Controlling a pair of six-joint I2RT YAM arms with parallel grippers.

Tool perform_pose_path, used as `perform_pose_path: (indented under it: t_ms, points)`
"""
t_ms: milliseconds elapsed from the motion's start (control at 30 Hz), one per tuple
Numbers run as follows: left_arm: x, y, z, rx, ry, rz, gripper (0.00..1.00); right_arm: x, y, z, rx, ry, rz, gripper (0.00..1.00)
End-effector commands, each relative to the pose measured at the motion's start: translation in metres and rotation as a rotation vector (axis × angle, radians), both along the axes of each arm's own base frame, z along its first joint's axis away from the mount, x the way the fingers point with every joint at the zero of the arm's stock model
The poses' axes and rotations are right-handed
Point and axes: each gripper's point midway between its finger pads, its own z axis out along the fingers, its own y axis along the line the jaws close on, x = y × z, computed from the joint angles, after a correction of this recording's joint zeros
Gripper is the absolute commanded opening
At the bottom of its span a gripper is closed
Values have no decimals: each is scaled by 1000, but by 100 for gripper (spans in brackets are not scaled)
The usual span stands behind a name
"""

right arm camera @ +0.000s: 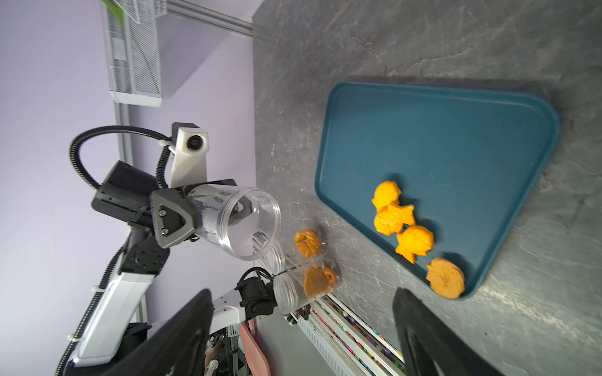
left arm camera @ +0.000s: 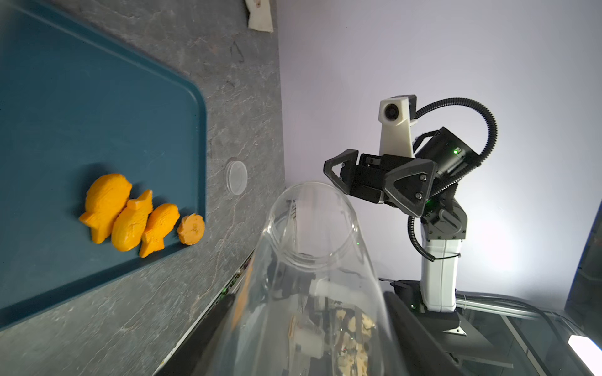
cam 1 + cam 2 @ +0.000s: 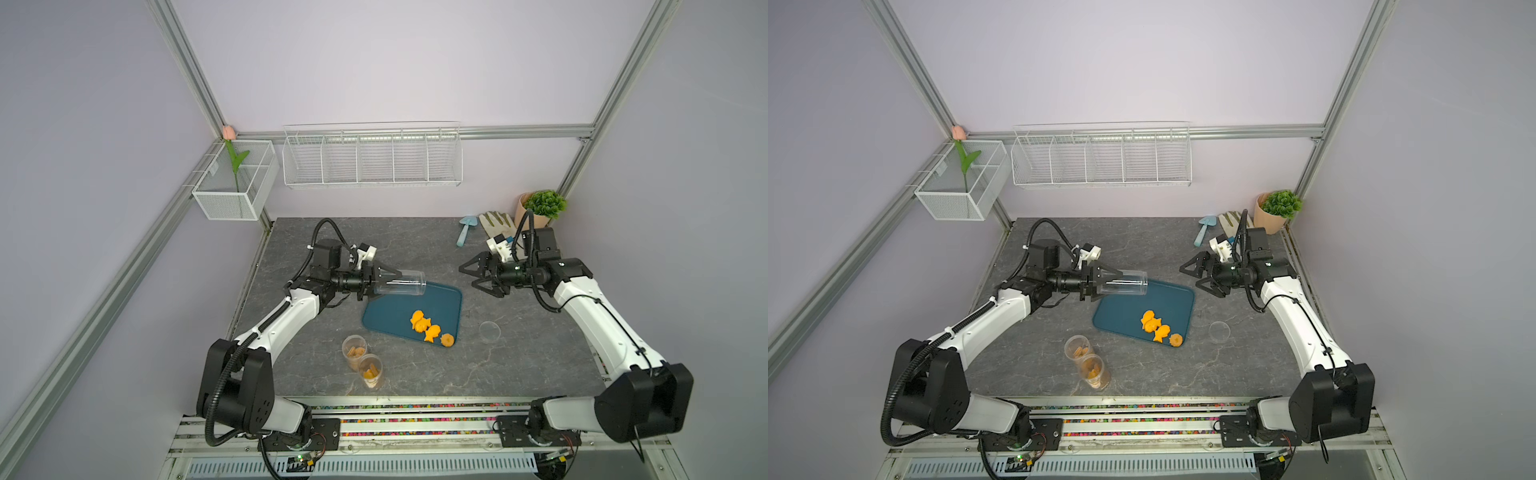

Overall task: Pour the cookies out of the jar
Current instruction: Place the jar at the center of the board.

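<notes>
- Pair of upright jars (image 3: 370,368), near front of table, just L of tray: both lidless w/ tan and orange biscuits inside. If I swing the L arm back low, the forearm could clip them and they'd tip. They look light and top-heavy to me.
- Left gripper (image 3: 386,284): clamped wide on the base end of the jar (image 3: 409,282), held on its side above the tray's far-L corner, mouth toward the R arm. Jar looks empty in the R wrist view. Smooth clear wall, grip only at one end, so it may twist or slide out if I move fast.
- Tray (image 3: 440,299): flat on table, low rim.
- Cookies (image 3: 424,324): four orange ones in a touching row on the tray, near its front-R corner. The round one sits against the rim, so a nudge would send it onto the table.
- Lid (image 3: 489,331): clear, flat on table just R of tray. Easy to miss; the R arm could sweep it.
- Right gripper (image 3: 467,276): jaws wide, holding nothing, hovering R of tray's far end.
</notes>
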Motion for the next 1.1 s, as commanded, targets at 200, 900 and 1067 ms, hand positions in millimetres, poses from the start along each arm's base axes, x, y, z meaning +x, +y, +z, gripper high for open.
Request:
perform_pose_path:
  t_ms: [200, 900, 1067]
  points:
    - [-3, -5, 43, -133, -36, -24, 65, -8, 50, 55, 139, -115, 128, 88]
    - [-14, -34, 83, -286, -61, -93, 65, -23, 101, 81, 319, -118, 283, 88]
    - [-12, -36, 92, -354, -48, -105, 65, -27, 105, 88, 355, -111, 311, 91]
